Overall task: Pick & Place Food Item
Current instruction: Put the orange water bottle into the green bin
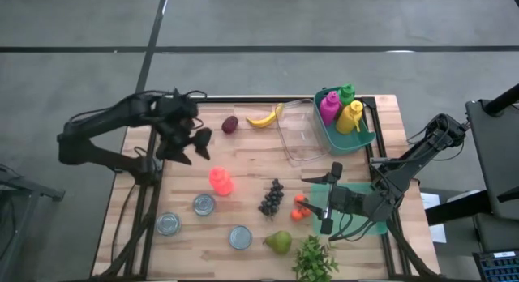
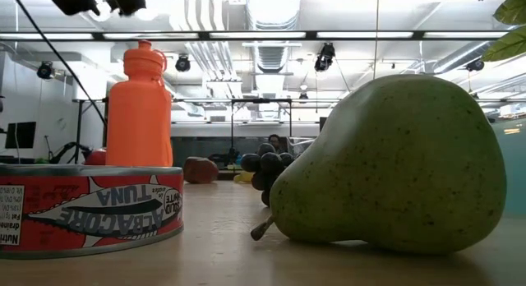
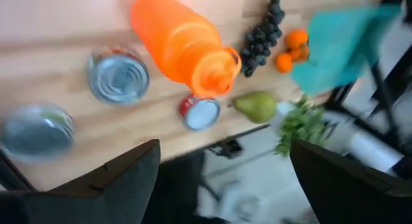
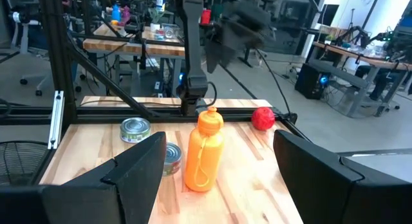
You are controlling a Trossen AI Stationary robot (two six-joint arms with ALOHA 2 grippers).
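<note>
Table (image 1: 243,164) inventory, high view: one orange bottle (image 1: 220,181) standing upright left of centre; three cans, namely one (image 1: 203,205) just below the bottle, one (image 1: 168,224) nearer the left edge, and one (image 1: 240,237) by the front edge; one bunch of grapes (image 1: 272,198) at centre; one pear (image 1: 278,242) at the front; one leafy green sprig (image 1: 315,259) beside the pear at the front edge; a cluster of small orange fruit (image 1: 301,207), apparently three, just right of the grapes; one banana (image 1: 264,117) and one dark red fruit (image 1: 230,124) near the far edge; one clear container (image 1: 300,134) right of the banana; one teal bin (image 1: 350,128) at the far right corner holding three bottles, one pink (image 1: 328,108), one green (image 1: 347,93), one yellow (image 1: 350,117); one teal mat (image 1: 357,221) at the front right. Left gripper (image 1: 192,146) hangs above the table's left portion, up and left of the orange bottle, fingers spread wide, nothing between them. Right gripper (image 1: 331,198) is raised over the mat's edge, just beside the orange fruit, jaws wide apart and empty. The low view shows the tuna can (image 2: 86,208), bottle (image 2: 140,105) and pear (image 2: 394,167) resting on the wood.
</note>
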